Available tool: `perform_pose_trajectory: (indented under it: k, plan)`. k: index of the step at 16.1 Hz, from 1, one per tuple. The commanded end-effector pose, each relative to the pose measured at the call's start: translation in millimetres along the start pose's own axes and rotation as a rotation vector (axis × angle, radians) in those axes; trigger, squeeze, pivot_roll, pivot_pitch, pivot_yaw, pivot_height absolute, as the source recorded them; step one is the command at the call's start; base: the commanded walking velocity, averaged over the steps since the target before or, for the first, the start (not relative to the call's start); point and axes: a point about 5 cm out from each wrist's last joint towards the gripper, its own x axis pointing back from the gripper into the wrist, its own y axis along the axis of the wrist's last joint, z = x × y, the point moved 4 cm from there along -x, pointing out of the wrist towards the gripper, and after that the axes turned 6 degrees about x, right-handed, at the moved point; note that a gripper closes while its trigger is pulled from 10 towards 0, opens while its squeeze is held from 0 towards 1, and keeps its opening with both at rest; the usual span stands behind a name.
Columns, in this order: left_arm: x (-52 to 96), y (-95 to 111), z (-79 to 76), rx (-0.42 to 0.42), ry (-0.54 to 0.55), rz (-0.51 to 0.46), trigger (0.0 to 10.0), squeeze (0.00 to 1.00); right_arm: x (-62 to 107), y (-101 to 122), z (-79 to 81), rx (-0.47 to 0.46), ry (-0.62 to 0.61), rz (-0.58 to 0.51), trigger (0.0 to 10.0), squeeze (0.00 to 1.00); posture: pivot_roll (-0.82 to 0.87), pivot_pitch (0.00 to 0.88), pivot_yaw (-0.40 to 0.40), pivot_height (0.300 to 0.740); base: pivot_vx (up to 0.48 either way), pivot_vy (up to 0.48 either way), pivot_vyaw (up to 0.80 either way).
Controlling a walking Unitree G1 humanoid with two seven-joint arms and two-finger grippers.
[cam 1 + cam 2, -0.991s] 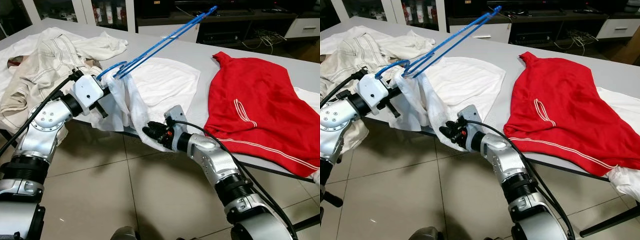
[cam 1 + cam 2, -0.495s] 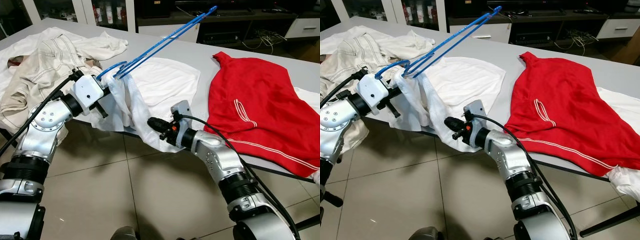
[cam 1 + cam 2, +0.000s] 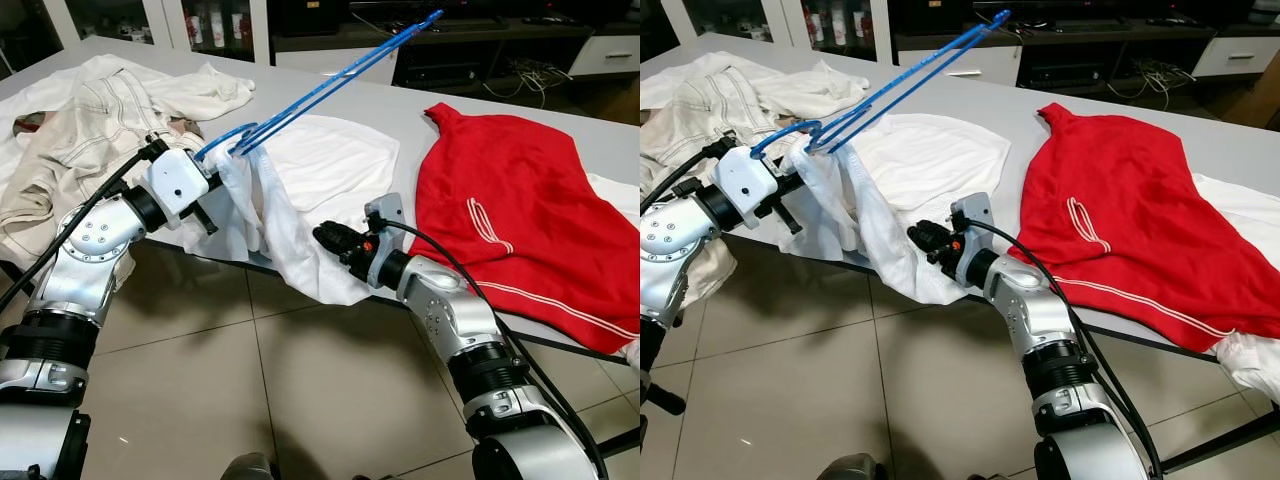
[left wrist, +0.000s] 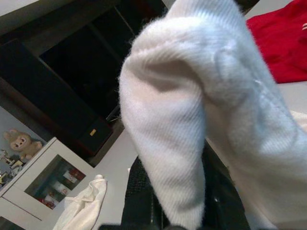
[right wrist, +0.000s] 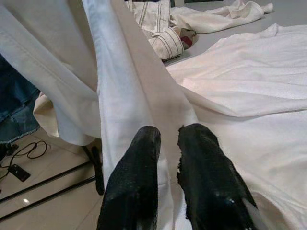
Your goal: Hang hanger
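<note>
The left gripper is clamping the blue hanger and white shirt together at the table edge, while the right gripper, nearly closed and seemingly empty, is reaching at the hanging cloth, so dressing the hanger is likely underway, needing a fresh pinch to tug fabric over it; no containers.

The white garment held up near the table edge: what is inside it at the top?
The blue hanger goes into the top of the white garment, beside the left gripper. Its far end sticks out over the table. The end inside is covered by cloth.
</note>
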Motion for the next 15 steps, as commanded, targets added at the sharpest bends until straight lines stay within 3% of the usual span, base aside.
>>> perform_pose_trajectory:
  k: [1, 4, 11, 12, 13, 14, 15]
  plan:
    - [-2.8, 8, -2.8, -0.019, -0.017, -0.03, 0.0, 0.0, -0.7, 16, -2.3, 0.002, -0.006, -0.067, 10.0, 1.0, 0.13, 0.009, -0.046, 0.74, 0.0, 0.0, 0.0]
    - [-7.6, 14, -8.2, -0.018, -0.038, -0.061, 0.0, 0.0, -1.3, 28, 5.3, -0.02, 0.048, -0.131, 10.0, 1.0, 0.13, 0.009, -0.046, 0.74, 0.0, 0.0, 0.0]
    - [-15.1, 26, -15.2, -0.017, -0.071, -0.106, 0.0, 0.0, -10.7, 20, 15.8, -0.013, 0.064, -0.113, 10.0, 1.0, 0.13, 0.018, -0.046, 0.74, 0.0, 0.0, 0.0]
    - [-15.0, 27, -15.7, -0.016, -0.072, -0.108, 0.0, 0.0, -11.0, 20, 16.3, -0.012, 0.064, -0.113, 10.0, 0.52, 0.13, 0.02, -0.046, 0.74, 0.0, 0.0, 0.0]
    - [-15.0, 27, -15.7, -0.016, -0.072, -0.108, 0.0, 0.0, -11.0, 20, 16.3, -0.012, 0.064, -0.113, 10.0, 0.52, 0.13, 0.02, -0.046, 0.74, 0.0, 0.0, 0.0]
    - [-14.9, 28, -17.1, -0.016, -0.08, -0.112, 0.0, 0.0, -12.3, 19, 17.0, 0.004, 0.064, -0.109, 10.0, 0.0, 0.13, 0.021, -0.046, 0.74, 0.0, 0.0, 0.0]
    - [-15.4, 29, -18.8, -0.014, -0.089, -0.117, 0.0, 0.0, -14.3, 19, 15.7, 0.026, 0.051, -0.105, 10.0, 0.0, 0.13, 0.021, -0.046, 0.74, 0.0, 0.0, 0.0]
